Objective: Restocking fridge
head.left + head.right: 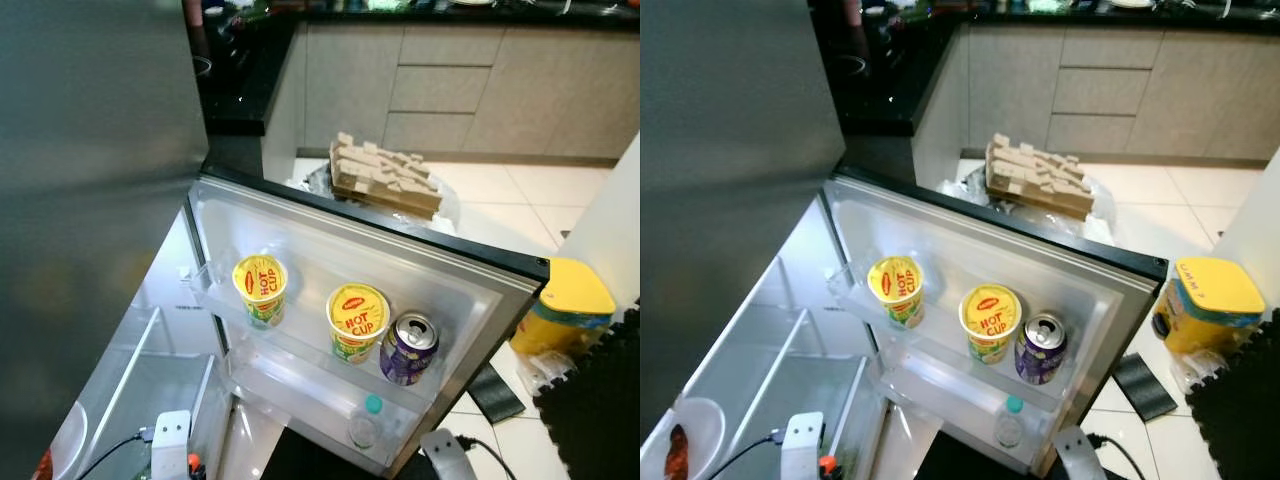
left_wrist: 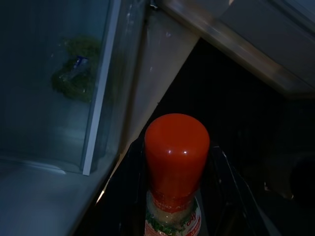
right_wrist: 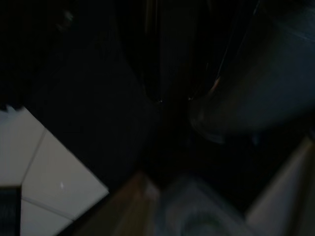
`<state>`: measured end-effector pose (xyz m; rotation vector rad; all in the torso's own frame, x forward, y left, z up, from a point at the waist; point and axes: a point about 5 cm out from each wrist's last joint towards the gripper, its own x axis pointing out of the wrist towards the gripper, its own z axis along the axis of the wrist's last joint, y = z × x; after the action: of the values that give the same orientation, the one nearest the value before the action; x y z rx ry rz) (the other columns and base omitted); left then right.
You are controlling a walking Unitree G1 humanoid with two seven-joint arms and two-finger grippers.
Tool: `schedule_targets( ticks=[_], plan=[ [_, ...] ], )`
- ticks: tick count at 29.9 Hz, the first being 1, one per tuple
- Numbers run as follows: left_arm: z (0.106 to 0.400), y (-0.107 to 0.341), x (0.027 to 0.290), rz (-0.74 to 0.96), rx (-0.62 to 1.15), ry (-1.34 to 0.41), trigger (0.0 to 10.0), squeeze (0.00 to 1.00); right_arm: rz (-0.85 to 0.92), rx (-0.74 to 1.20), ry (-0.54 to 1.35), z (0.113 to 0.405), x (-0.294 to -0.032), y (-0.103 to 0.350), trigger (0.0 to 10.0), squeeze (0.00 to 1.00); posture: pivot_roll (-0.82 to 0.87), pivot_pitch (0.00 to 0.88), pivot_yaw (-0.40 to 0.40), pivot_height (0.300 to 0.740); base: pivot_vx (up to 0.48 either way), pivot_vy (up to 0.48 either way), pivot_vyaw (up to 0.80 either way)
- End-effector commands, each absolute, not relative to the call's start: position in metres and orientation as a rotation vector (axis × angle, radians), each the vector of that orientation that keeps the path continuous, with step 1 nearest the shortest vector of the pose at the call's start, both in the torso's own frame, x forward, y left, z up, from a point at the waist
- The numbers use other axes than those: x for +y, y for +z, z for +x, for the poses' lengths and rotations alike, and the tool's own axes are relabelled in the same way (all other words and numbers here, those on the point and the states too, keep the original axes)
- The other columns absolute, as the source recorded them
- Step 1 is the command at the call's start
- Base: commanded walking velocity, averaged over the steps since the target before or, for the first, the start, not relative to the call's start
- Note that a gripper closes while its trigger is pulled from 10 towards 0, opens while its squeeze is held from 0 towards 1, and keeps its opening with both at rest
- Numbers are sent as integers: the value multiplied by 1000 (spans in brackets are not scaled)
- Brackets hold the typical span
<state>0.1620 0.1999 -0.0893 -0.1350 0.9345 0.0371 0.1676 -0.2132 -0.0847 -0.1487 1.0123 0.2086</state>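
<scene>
The fridge door [image 1: 300, 215] stands open before me. Its upper shelf [image 1: 300, 345] carries two yellow Hot Cup noodle cups [image 1: 260, 288] [image 1: 357, 321] and a purple drink can [image 1: 408, 348]. A small clear bottle with a teal cap [image 1: 367, 422] stands on the shelf below. My left gripper [image 2: 177, 201] is low beside the door's hinge side, shut on a bottle with a red cap [image 2: 176, 152]; its cap [image 1: 192, 464] peeks out by my left wrist. My right arm's wrist [image 1: 445, 452] hangs low below the door, and its view is very dark.
Clear fridge drawers [image 1: 150, 385] lie at lower left, one with green produce [image 2: 74, 73]. A white bowl of red food [image 1: 685, 440] sits inside. Stacked cardboard [image 1: 385, 178], a yellow-lidded tub [image 1: 563, 305] and a black mat [image 1: 600, 400] are on the tiled floor beyond the door.
</scene>
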Motion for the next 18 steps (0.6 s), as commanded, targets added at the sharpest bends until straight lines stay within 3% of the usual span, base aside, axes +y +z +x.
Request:
schedule_targets(
  ticks=[1,11,18],
  plan=[
    [158,-92,196,-140,947,25,10000,0,-83,953,218,177,-210,-80,10000,0,-49,0,-7,740,0,0,0],
    [158,-92,194,-141,947,5,10000,0,120,849,355,194,-197,-68,10000,0,-51,0,-11,740,0,0,0],
    [158,-92,191,-141,948,-12,10000,0,242,791,569,204,-181,-57,10000,0,-60,0,-8,740,0,0,0]
  ],
)
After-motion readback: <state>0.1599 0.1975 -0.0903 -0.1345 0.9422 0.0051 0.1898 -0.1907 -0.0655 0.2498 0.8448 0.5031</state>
